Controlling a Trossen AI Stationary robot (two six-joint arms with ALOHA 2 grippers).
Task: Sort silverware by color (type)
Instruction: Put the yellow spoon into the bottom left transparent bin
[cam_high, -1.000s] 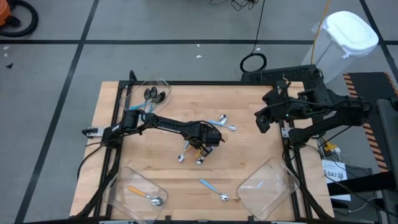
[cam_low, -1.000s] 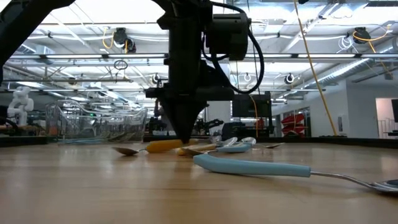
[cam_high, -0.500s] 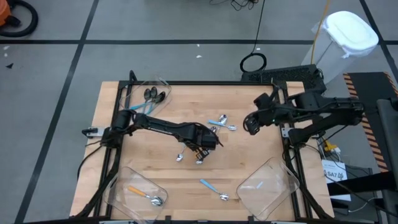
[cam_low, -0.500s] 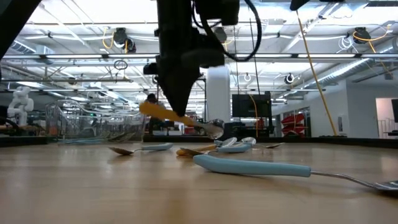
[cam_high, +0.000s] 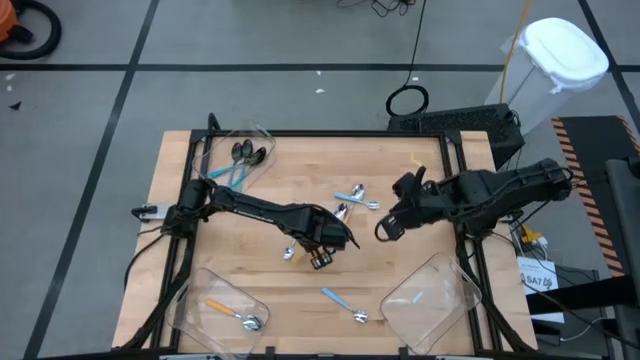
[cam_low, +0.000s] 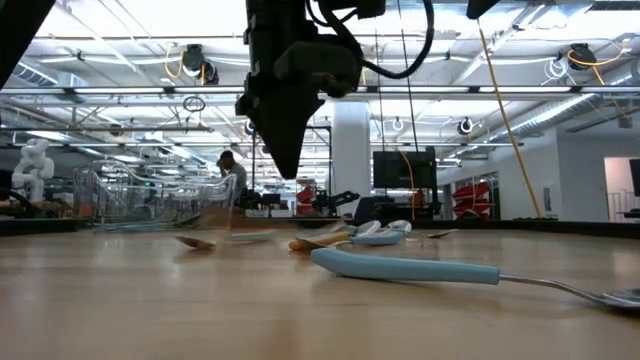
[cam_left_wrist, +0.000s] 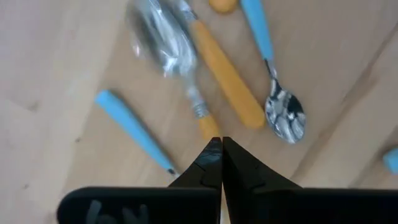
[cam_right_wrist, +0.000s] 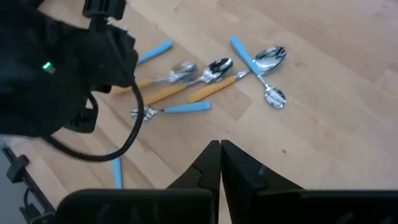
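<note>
Fingers of the left gripper (cam_left_wrist: 216, 152) are pressed together, tips meeting, and hold nothing. Just beyond the tips lies an orange-handled spoon (cam_left_wrist: 227, 74) on the wooden table (cam_high: 400, 170), with a blue-handled spoon (cam_left_wrist: 277, 93) beside it and a loose blue handle (cam_left_wrist: 134, 127) to the other side. Fingers of the right gripper (cam_right_wrist: 219, 152) are likewise closed and empty; the spoon cluster (cam_right_wrist: 205, 78) lies well ahead of those tips.

a white label to the right of the table, its readable text starting "SA7"
</note>
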